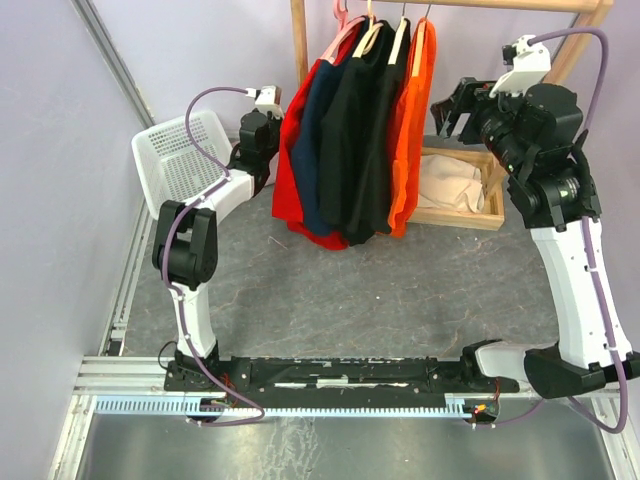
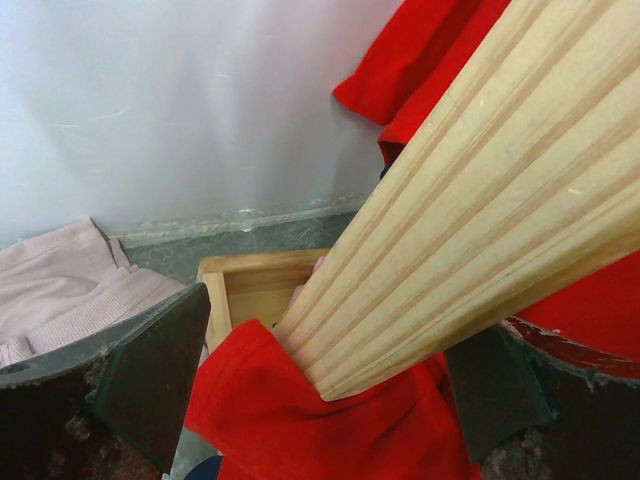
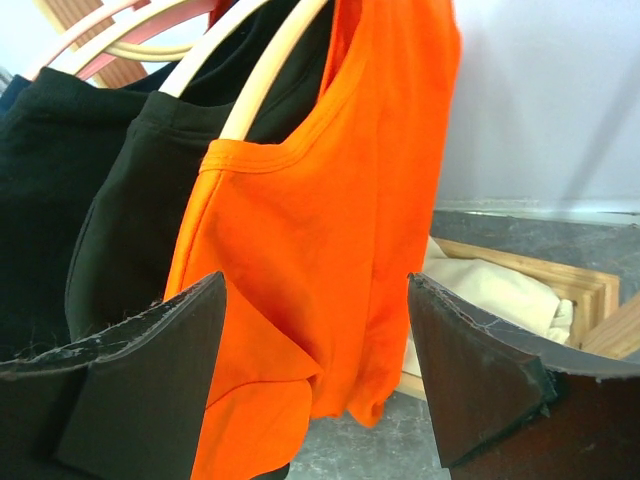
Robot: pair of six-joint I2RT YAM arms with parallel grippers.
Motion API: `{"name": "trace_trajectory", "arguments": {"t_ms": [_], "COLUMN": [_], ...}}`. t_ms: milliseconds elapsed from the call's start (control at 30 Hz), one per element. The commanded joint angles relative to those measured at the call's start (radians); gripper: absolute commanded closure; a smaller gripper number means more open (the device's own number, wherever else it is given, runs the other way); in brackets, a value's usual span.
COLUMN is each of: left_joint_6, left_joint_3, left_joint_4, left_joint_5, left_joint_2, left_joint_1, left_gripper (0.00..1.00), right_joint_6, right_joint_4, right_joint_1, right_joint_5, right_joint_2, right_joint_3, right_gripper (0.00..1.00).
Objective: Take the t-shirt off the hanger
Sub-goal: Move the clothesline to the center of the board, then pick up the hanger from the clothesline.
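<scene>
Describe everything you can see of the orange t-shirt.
The orange t-shirt is plain, soft-looking fabric with a stitched neckline. It hangs limp on a pale wooden hanger, last on the right of the row, against a black shirt. The open right end effector faces it; no contact is visible.

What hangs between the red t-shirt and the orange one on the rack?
In the top view, a navy t-shirt and two black t-shirts hang between the red t-shirt and the orange t-shirt.

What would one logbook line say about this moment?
left gripper: open, beside wooden rack post and red t-shirt | right gripper: open, facing orange t-shirt on hanger, not touching | status: nothing removed yet
</scene>
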Motion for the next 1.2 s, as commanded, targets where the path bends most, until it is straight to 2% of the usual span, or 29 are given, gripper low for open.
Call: {"name": "trace_trajectory", "arguments": {"t_ms": [0,100,300,533,833,1000,1167], "left_joint_6": [-0.031,-0.039,-0.039,-0.032,-0.051,-0.079,-0.091], "left_joint_3": [0.015,-0.046,-0.101,-0.216,-0.46,-0.621,-0.736], "left_joint_4": [0.046,0.078,0.051,0.013,-0.019,-0.013,-0.009], "left_joint_5": [-0.033,-0.036,-0.037,-0.137,-0.333,-0.35,-0.35], "left_joint_2": [-0.012,-0.053,-0.111,-0.236,-0.529,-0.71,-0.87], "left_joint_1": [0.017,0.017,0.016,0.016,0.016,0.015,-0.011], "left_gripper": [0.01,0.01,0.01,0.01,0.01,0.01,0.01], "right_joint_6": [-0.037,-0.036,-0.019,-0.023,-0.035,-0.025,-0.019], "right_joint_4": [0.031,0.033,0.033,0.026,0.022,0.059,0.036], "right_joint_1": [0.046,0.062,0.068,0.086,0.155,0.181,0.195], "right_joint_5": [0.049,0.103,0.098,0.111,0.16,0.229,0.243], "right_joint_2": [0.003,0.0,0.011,0.007,0.047,0.074,0.157], "right_joint_3": [0.055,0.044,0.041,0.037,0.064,0.077,0.172], "right_gripper": [0.19,0.19,0.19,0.19,0.23,0.28,0.29]}}
